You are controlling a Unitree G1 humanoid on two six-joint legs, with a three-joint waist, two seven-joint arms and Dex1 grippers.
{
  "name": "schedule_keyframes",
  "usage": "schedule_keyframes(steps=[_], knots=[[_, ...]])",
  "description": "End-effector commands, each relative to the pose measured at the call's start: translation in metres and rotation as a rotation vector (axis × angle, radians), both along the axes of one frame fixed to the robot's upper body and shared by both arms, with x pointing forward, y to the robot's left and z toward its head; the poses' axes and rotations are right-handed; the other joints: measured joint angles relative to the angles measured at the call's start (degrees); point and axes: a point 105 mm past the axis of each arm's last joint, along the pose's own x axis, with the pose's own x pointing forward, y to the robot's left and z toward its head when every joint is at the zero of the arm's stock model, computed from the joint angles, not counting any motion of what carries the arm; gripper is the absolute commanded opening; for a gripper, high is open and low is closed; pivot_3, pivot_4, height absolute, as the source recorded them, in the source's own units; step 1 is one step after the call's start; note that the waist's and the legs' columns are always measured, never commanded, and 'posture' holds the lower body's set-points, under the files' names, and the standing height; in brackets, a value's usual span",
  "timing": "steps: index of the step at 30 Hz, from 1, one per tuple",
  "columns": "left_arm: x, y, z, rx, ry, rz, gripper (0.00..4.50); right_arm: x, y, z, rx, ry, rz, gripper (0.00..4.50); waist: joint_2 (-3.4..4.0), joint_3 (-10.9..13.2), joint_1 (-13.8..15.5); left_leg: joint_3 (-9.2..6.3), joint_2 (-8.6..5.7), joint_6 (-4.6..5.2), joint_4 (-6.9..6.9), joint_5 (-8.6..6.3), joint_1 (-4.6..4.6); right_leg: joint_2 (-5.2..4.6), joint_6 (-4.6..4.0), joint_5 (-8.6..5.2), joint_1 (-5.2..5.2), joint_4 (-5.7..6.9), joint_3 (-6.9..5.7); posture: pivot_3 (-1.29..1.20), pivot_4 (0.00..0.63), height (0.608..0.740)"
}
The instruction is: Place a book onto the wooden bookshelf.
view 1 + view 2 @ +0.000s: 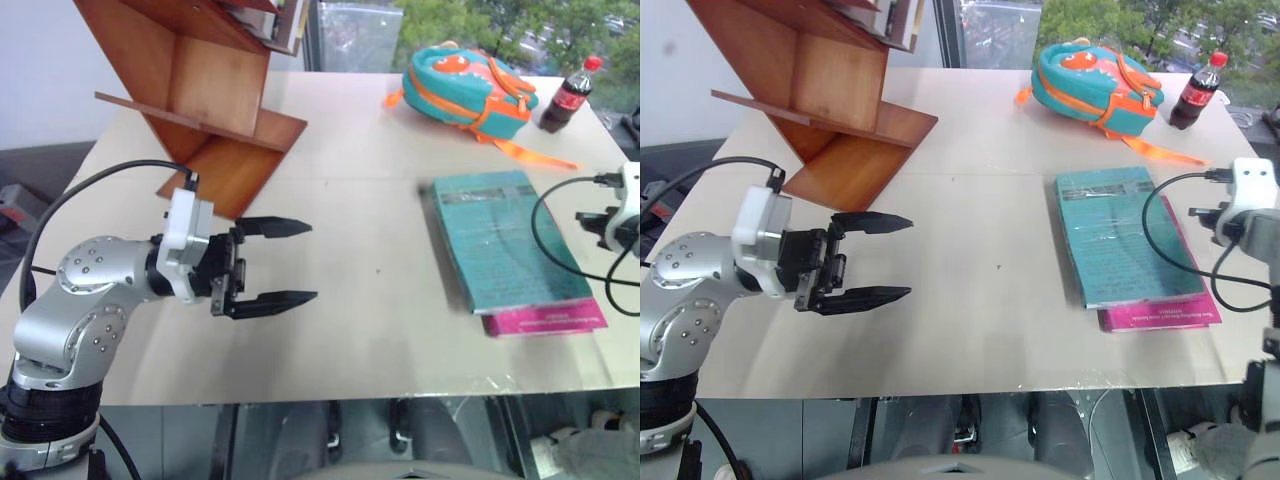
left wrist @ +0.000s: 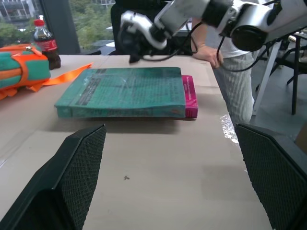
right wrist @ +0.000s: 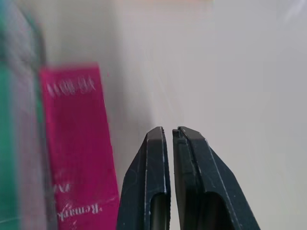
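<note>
book (image 1: 505, 240) lies flat, long axis running away; left jaws spread, right jaws pressed together.

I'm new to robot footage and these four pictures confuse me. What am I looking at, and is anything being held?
A two-armed humanoid robot stands at a table. Two pictures come from its head camera; the other two from cameras on its wrists. The left end effector is open and empty. The right end effector, beside the books, is shut on nothing. On the table lie the teal book atop a pink book, a backpack, a cola bottle and the tilted wooden bookshelf. A person stands beyond the table.
</note>
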Motion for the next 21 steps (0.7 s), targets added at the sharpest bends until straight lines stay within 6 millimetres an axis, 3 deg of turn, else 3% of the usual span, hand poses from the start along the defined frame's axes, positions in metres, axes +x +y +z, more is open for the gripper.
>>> schedule_keyframes(steps=[1, 5, 14, 18, 21], knots=[[-0.006, -0.001, 0.008, 0.016, -0.054, -0.002, 4.50, 0.000, 0.002, -0.001, 0.080, 0.036, -0.004, 0.32, 0.02, 0.01, -0.07, 0.00, 0.00, 0.00, 0.00, 0.00, 0.00, 0.00, 0.00, 0.00, 0.00, 0.00, 0.00, 0.00, 0.150, 0.740], [-0.006, 0.002, 0.007, 0.015, -0.048, 0.025, 4.50, 0.000, 0.031, -0.011, 0.177, 0.087, 0.101, 0.32, 0.05, 0.03, -0.37, -0.01, 0.02, 0.00, 0.00, 0.00, 0.02, 0.01, 0.00, 0.00, 0.01, 0.01, 0.00, 0.00, 0.150, 0.740], [-0.004, 0.011, 0.002, 0.015, -0.027, 0.069, 4.50, 0.001, 0.108, -0.013, 0.347, 0.063, 0.289, 0.32, 0.08, 0.01, -1.02, 0.08, 0.12, -0.05, 0.00, 0.02, 0.13, 0.10, -0.01, 0.00, -0.02, 0.15, 0.13, 0.00, 0.150, 0.740], [-0.002, 0.015, 0.000, 0.015, -0.016, 0.088, 4.50, 0.003, 0.124, -0.016, 0.363, 0.027, 0.315, 0.32, 0.08, 0.01, -0.71, 0.08, 0.08, -0.05, 0.00, 0.01, 0.11, 0.06, -0.01, 0.01, -0.04, 0.16, 0.12, 0.00, 0.150, 0.740], [0.004, 0.020, -0.006, 0.026, -0.004, 0.141, 4.50, 0.006, 0.117, -0.002, 0.270, -0.119, 0.329, 0.32, 0.10, 0.01, -0.34, 0.07, 0.06, -0.05, 0.00, 0.01, 0.09, 0.06, -0.02, 0.01, -0.05, 0.14, 0.10, 0.00, 0.150, 0.740]])
